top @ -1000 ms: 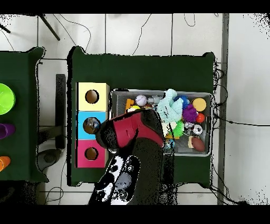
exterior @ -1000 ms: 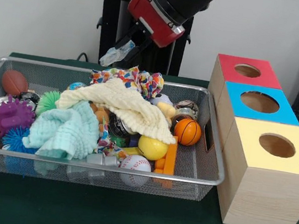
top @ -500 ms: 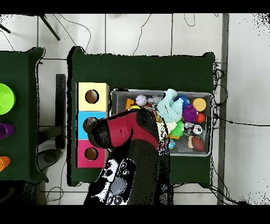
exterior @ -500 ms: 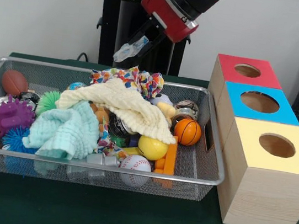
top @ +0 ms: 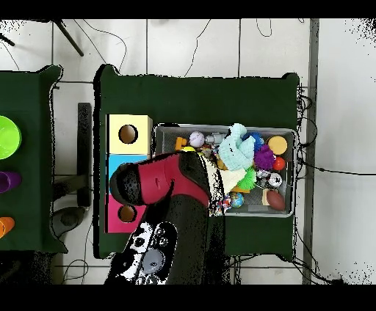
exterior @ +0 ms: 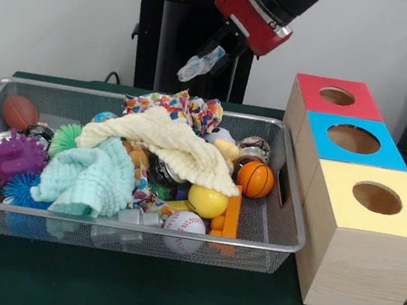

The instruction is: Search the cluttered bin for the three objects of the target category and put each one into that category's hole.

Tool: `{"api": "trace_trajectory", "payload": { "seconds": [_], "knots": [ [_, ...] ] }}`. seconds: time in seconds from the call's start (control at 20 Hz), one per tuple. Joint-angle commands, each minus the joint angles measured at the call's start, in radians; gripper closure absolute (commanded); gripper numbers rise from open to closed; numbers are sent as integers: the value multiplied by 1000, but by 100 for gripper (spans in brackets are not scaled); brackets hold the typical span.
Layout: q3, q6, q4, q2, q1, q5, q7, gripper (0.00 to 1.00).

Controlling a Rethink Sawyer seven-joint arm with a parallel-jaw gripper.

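Note:
My gripper (exterior: pixel 211 55) is shut on a small clear crinkly water bottle (exterior: pixel 201 63) and holds it high above the far rim of the silver wire-mesh basket (exterior: pixel 132 226), left of the boxes. In the overhead view the red and black arm (top: pixel 165 183) covers the gripper and the bottle. The basket also shows there (top: pixel 288 133). No other bottle shows plainly among the clutter. Three wooden boxes with round holes stand to the right: red-topped (exterior: pixel 338 95), blue-topped (exterior: pixel 353 139) and yellow-topped (exterior: pixel 375 198).
The basket holds a cream cloth (exterior: pixel 167 141), a mint cloth (exterior: pixel 90 178), a patterned cloth (exterior: pixel 176 107), an orange basketball (exterior: pixel 256 180), a yellow ball (exterior: pixel 207 201), a baseball (exterior: pixel 184 224), a purple spiky toy (exterior: pixel 17 157) and a brown football (exterior: pixel 20 111). The black pedestal (exterior: pixel 160 32) stands behind.
My gripper has moved right and slightly up with the bottle, from above the basket's far middle towards the boxes. The things in the basket have not moved.

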Motion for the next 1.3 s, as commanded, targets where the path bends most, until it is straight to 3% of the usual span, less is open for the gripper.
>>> {"api": "trace_trajectory", "payload": {
  "seconds": [0.05, 1.3],
  "knots": [
    [99, 146, -47, 21, 11, 61, 8, 100],
    [74, 309, -232, 101, 62, 169, 92, 100]
  ]
}}
